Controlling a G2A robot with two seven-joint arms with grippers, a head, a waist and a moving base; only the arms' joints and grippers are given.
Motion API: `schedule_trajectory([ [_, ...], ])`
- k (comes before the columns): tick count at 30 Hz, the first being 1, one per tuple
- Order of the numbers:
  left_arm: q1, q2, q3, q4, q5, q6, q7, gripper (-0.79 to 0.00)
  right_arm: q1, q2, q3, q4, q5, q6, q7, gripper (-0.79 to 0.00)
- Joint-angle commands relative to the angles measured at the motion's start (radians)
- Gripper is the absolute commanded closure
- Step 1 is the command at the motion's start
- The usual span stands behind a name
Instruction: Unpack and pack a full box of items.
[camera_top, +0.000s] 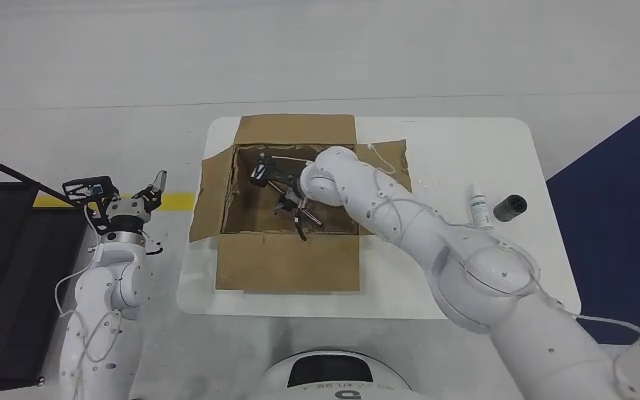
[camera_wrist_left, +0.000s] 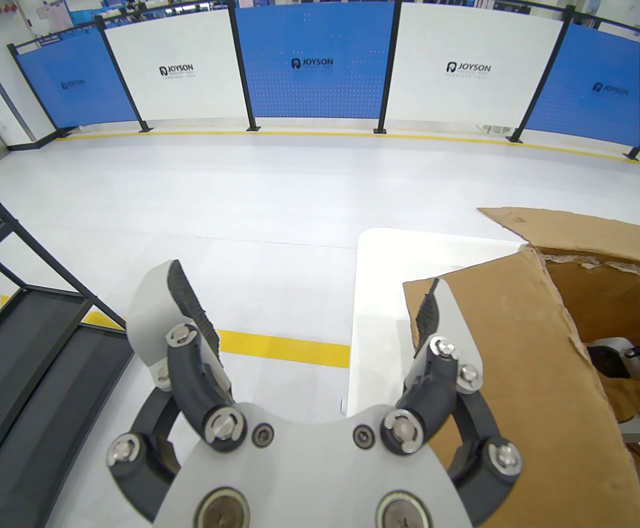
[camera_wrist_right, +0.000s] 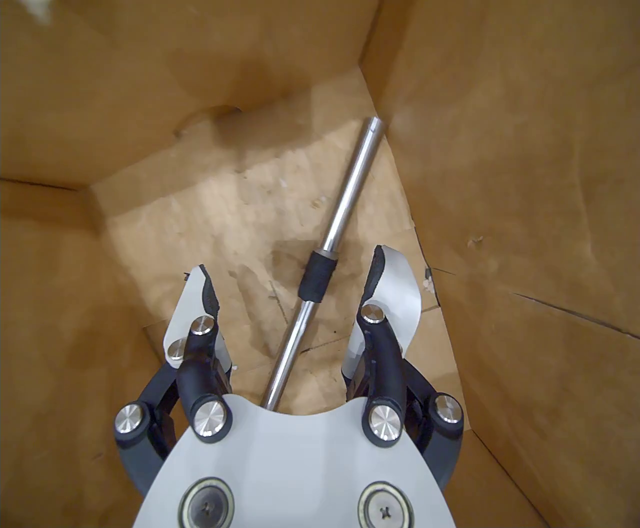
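Note:
An open cardboard box (camera_top: 288, 263) stands on the white table (camera_top: 450, 150). My right gripper (camera_wrist_right: 292, 272) is down inside the box (camera_wrist_right: 500, 150), open, its fingers astride a metal rod (camera_wrist_right: 345, 195) with a black band that lies on the box floor. The rod is not gripped. From above, the right arm (camera_top: 400, 215) leans into the box from the right. My left gripper (camera_wrist_left: 305, 290) hangs open and empty off the table's left edge, beside the box's left flap (camera_wrist_left: 500, 350); in the top view the left gripper (camera_top: 125, 192) sits over the floor.
On the table right of the box lie a small white bottle (camera_top: 480, 207) and a dark cylinder (camera_top: 510, 207). A black rack (camera_wrist_left: 45, 360) stands on the floor at the left. A yellow floor line (camera_wrist_left: 285, 345) runs under the left gripper.

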Motion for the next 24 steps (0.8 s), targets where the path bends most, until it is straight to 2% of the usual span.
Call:
schedule_trajectory([
  [1,0.0,0.0,0.0,0.0,0.0,0.0,0.0,-0.785,0.002,-0.027,-0.002,0.04,-0.002,-0.007,0.008,-0.579],
  [7,0.0,0.0,0.0,0.0,0.0,0.0,0.0,-0.785,0.009,-0.089,-0.007,0.134,-0.023,-0.031,0.008,-0.514],
  [8,0.0,0.0,0.0,0.0,0.0,0.0,0.0,-0.785,0.01,-0.098,-0.007,0.149,-0.026,-0.035,0.005,-0.493],
  [10,0.0,0.0,0.0,0.0,0.0,0.0,0.0,-0.785,0.011,-0.114,-0.007,0.178,-0.034,-0.043,-0.004,-0.397],
  [22,0.0,0.0,0.0,0.0,0.0,0.0,0.0,-0.785,0.016,-0.184,0.006,0.329,-0.062,-0.038,-0.014,-0.345],
  [24,0.0,0.0,0.0,0.0,0.0,0.0,0.0,-0.785,0.018,-0.191,0.009,0.346,-0.065,-0.036,-0.014,-0.311],
])
